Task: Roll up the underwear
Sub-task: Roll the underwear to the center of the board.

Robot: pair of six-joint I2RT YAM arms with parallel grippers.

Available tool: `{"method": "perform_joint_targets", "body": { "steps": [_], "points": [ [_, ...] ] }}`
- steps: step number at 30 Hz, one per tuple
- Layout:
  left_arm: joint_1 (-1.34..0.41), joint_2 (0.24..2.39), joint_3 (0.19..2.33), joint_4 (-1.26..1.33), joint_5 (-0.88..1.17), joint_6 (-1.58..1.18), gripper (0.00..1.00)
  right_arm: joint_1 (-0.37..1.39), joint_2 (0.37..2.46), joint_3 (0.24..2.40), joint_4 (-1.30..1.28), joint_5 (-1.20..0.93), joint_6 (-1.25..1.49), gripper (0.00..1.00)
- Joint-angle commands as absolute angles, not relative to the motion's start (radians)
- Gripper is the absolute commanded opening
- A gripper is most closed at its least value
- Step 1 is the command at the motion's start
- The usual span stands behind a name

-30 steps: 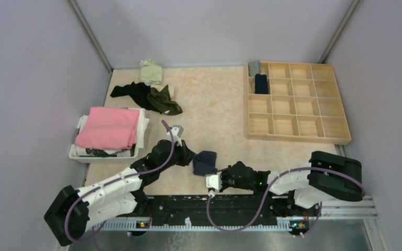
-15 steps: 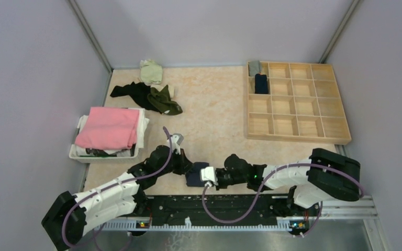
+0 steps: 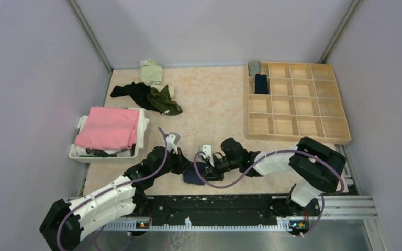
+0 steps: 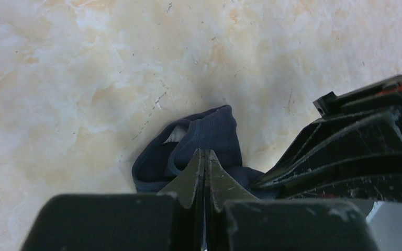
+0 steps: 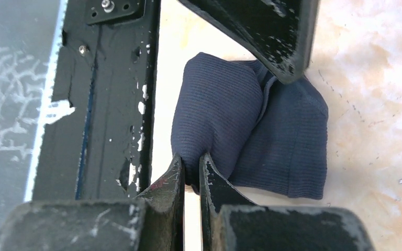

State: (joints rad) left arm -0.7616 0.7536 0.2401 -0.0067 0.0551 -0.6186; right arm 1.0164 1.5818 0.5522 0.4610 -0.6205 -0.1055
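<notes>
A navy underwear (image 3: 191, 177) lies bunched on the table near the front rail, between the two grippers. In the right wrist view my right gripper (image 5: 191, 166) is shut on a fold at the near edge of this underwear (image 5: 282, 136). My left gripper (image 4: 204, 152) is shut, and its tips rest over the crumpled cloth (image 4: 212, 133) with nothing visibly between them. From above, the left gripper (image 3: 185, 165) and right gripper (image 3: 202, 168) meet at the cloth. More underwear lies at the back left: black (image 3: 131, 91), olive green (image 3: 164, 101) and pale green (image 3: 151, 71).
A wooden compartment tray (image 3: 314, 127) stands at the back right, with a grey roll (image 3: 254, 67) and a navy roll (image 3: 260, 83) in its far-left cells. A white basket (image 3: 76, 152) with a folded pink cloth (image 3: 109, 127) sits at the left. The black front rail (image 5: 110, 94) runs right beside the cloth.
The right arm has turned its gripper, shifting the pinched navy underwear slightly left toward the front rail. The left gripper has moved slightly toward the front and come up against the cloth.
</notes>
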Motion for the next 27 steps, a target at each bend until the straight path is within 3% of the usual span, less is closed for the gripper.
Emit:
{"method": "perform_joint_targets", "body": {
  "steps": [1, 17, 27],
  "points": [
    [-0.762, 0.723, 0.253, -0.023, 0.037, -0.614, 0.00, 0.967, 1.636, 0.540, 0.417, -0.714, 0.071, 0.00],
    [-0.764, 0.752, 0.255, 0.063, 0.155, -0.567, 0.00, 0.776, 1.810, 0.535, 0.624, -0.808, 0.494, 0.00],
    [-0.768, 0.785, 0.255, 0.103, 0.204, -0.549, 0.00, 0.753, 1.821, 0.574, 0.518, -0.739, 0.505, 0.00]
  ]
}}
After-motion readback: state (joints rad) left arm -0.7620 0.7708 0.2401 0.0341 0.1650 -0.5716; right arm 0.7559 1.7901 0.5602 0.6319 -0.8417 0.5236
